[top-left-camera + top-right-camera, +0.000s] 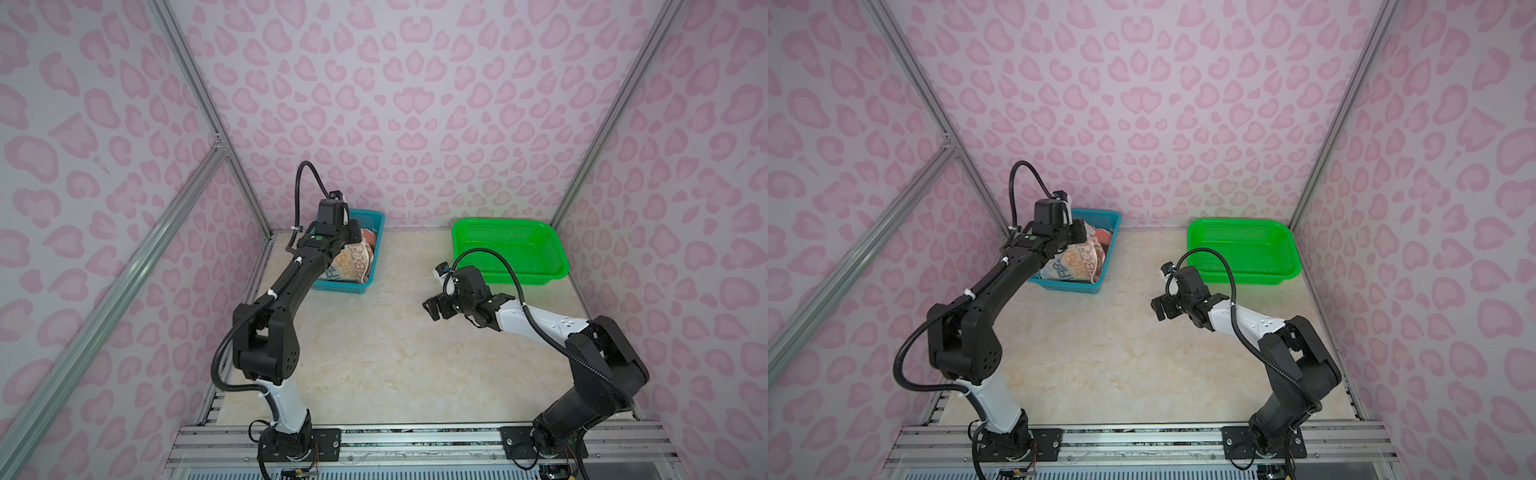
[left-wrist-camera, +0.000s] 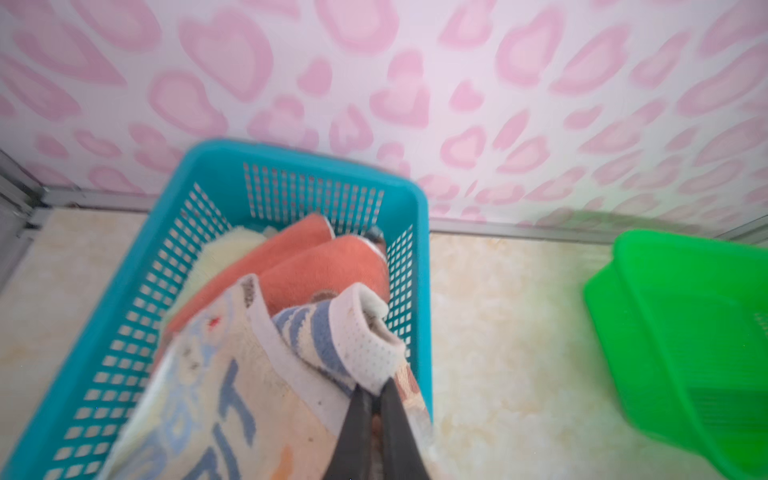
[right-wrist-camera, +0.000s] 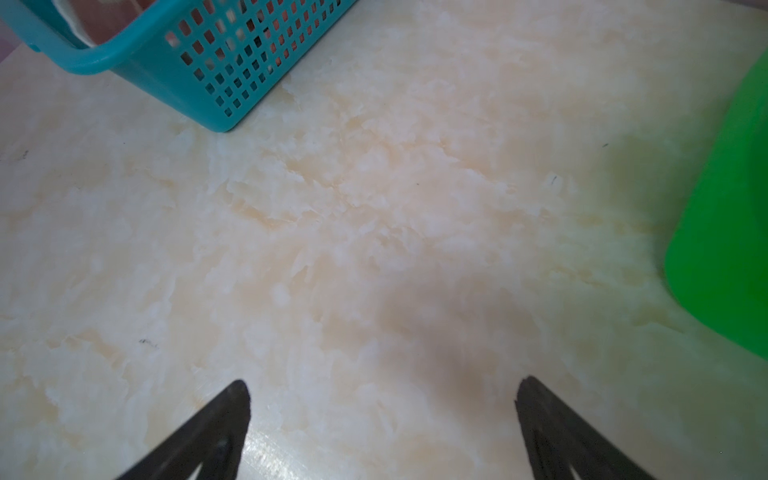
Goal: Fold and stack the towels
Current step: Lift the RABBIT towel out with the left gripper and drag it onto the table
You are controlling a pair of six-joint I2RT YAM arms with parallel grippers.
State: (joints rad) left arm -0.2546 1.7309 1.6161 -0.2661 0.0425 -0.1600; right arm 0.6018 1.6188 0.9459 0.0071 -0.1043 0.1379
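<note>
Over the blue basket (image 1: 345, 287), far left on the surface (image 1: 395, 353), our left jaws are closed tight on a white hemmed corner of the striped towel (image 2: 216, 399), as the left wrist view shows plainly. We judge this towel light, soft and limp. It is terry cloth with no stiffness, so it will sag and swing from whatever point we pinch. The loops should give the jaws good bite, with little risk of slipping. A corner or hem is the right place to hold, since a pinch in the middle would only bunch it.

Most of the cloth hangs crumpled from the pinch, with its lower part in the basket and its blue lettering facing up. We cannot read a true long axis yet; the drape runs from the held corner down toward the basket's near end. Behind it the coral towel (image 2: 320, 266) lies in soft folds against the basket's far wall, with a pale cream towel (image 2: 232, 245) beside it. We cannot make out a fourth. The basket itself runs lengthwise toward the back wall.

Further right, our right jaws stand wide apart and empty in both top views, hovering over bare surface and pointing toward the blue basket. We judge them well placed to take a second corner once the towel comes clear. At far right, the green basket (image 1: 536, 279) holds nothing we can see.
</note>
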